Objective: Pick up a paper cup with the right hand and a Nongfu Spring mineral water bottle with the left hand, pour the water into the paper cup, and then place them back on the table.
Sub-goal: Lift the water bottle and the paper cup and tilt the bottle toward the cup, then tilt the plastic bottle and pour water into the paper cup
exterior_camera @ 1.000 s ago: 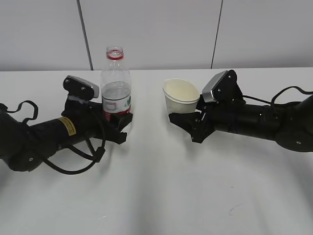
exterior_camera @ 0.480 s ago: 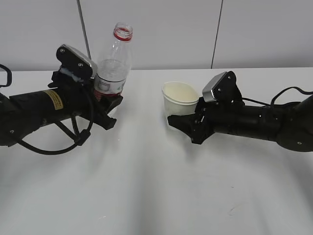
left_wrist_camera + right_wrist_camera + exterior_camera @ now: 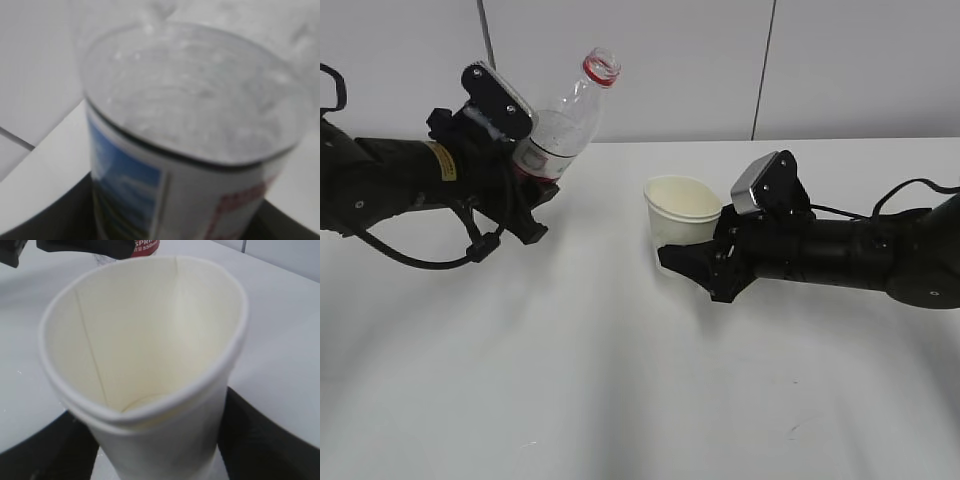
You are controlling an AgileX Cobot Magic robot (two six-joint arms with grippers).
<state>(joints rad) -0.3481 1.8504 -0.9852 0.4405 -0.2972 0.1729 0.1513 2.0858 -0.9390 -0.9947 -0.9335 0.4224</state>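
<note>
From the exterior view, my left end effector (image 3: 525,195) has lifted the Nongfu Spring mineral water bottle (image 3: 563,125) off the surface (image 3: 620,380) and tipped its open neck toward the paper cup (image 3: 682,212), clamped in my right end effector (image 3: 695,258); pouring should come next. Left wrist: bottle (image 3: 190,145) gripped, water sloshing. Right wrist: cup (image 3: 150,365) looks dry, squeezed slightly oval.

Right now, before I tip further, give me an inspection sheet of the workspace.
Surface: white table, faint small marks.
Job's things: bottle lifted, tilted, open mouth toward the cup; cup empty, rim squeezed oval.
Clutter: nothing seen.
Grippers: left gripper shut on the bottle's lower part; right gripper shut on the cup.
Cables: black loops hang under the left arm; one trails from the right arm.
Surroundings: pale panelled wall behind.
</note>
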